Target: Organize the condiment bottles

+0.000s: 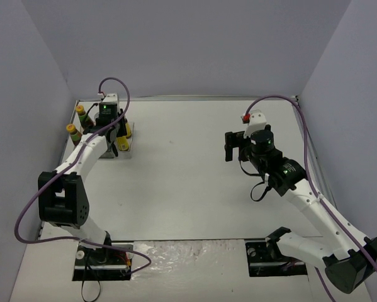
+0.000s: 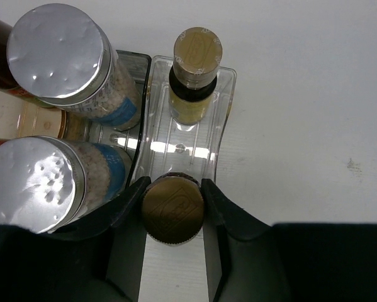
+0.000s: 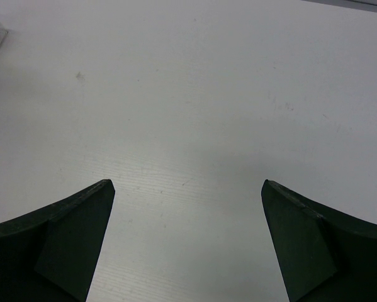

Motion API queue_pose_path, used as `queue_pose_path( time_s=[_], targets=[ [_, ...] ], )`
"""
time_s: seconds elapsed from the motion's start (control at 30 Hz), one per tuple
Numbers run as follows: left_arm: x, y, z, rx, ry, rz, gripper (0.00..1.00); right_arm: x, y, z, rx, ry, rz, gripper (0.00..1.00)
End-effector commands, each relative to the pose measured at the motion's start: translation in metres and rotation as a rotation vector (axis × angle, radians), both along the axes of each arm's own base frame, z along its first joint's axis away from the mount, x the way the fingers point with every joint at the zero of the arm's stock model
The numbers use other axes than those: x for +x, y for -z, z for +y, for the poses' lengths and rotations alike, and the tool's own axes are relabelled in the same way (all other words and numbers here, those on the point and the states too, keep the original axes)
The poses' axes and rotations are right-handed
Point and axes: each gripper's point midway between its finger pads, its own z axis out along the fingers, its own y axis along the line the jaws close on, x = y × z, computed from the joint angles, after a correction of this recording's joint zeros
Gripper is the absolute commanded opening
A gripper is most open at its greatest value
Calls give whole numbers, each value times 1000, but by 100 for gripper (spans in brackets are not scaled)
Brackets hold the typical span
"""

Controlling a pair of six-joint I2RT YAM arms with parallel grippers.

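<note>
In the rack [image 2: 225, 107], a far jar [image 2: 59, 53] is standing behind a near jar [image 2: 34, 182]; to their right, a far bottle [image 2: 197, 69] is standing behind a near bottle [image 2: 172, 214] held in the left claw [image 2: 174, 187]

The white matte desk [image 1: 194, 182] carries a clear plastic compartment rack [image 2: 228, 88] lying flat near its far left corner. At the near edge sit a dark left base plate [image 1: 103, 267] and a dark right base plate [image 1: 279, 265], with a crinkled pale strip [image 1: 188, 255] between them. A small dark speck [image 2: 352, 165] marks the desk to the right of the rack.
</note>
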Motion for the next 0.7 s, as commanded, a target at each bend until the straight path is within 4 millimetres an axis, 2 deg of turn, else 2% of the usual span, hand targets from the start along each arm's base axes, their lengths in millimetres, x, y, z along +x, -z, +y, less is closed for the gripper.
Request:
queue_pose_path(
  time_s=[0.0, 0.13, 0.3, 0.33, 0.43, 0.53, 0.67],
  targets=[
    [31, -50, -3, -38, 3, -188, 0, 5, -25, -2, 42, 10, -88, 100],
    [31, -29, -4, -37, 2, -161, 10, 5, -27, -3, 46, 13, -93, 100],
    [29, -16, 0, -16, -12, -146, 19, 3, -27, -5, 49, 16, -97, 100],
    [29, -16, 1, -14, -14, -148, 20, 2, -27, -5, 51, 16, -96, 100],
    [29, -15, 3, -1, -19, -145, 33, 1, -27, -5, 58, 13, -97, 100],
    [28, -10, 4, 6, -20, -140, 39, -2, -27, -5, 67, 10, -98, 100],
    [25, -13, 4, 0, -24, -141, 57, -6, -31, -7, 77, 9, -112, 100]
  ],
)
